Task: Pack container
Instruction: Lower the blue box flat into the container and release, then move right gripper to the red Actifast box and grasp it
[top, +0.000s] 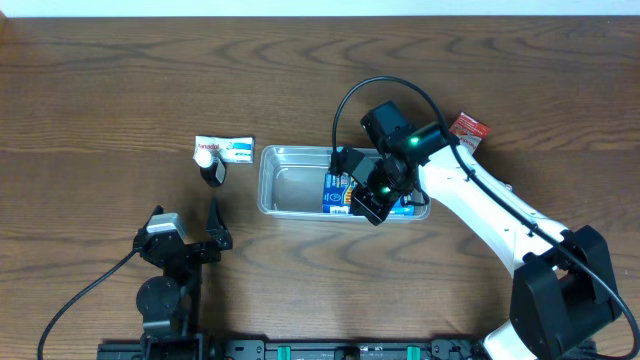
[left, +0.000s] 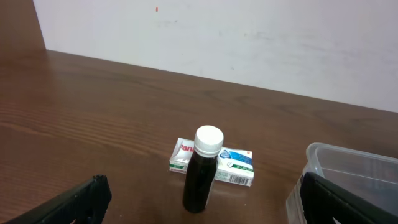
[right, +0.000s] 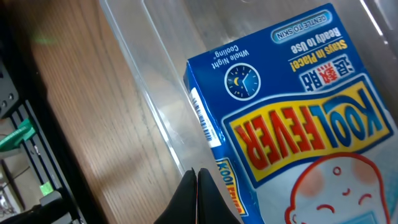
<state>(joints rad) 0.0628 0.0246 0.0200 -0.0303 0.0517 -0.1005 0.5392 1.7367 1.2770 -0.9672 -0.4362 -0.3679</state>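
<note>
While right jaws sit shut, empty, beside carton (right: 292, 124) inside container (top: 285, 190), midway between table's (top: 100, 100) side edges, withdrawal may snag carton, tilt it onto rim. Left jaws wide open, empty, facing bottle (left: 202, 180).

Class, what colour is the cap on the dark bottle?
White; the cap shows best in the left wrist view.

Table (top: 100, 90): dark wood grain, smooth, low satin sheen. Container (top: 262, 182): clear plastic, glossy, with glare along the walls. Blue carton (right: 298, 118): printed card, slightly glossy. Bottle (left: 200, 180): dark, shiny, with a smooth white plastic cap (left: 209, 140); small box (left: 236, 164) looks like matt paperboard.
</note>
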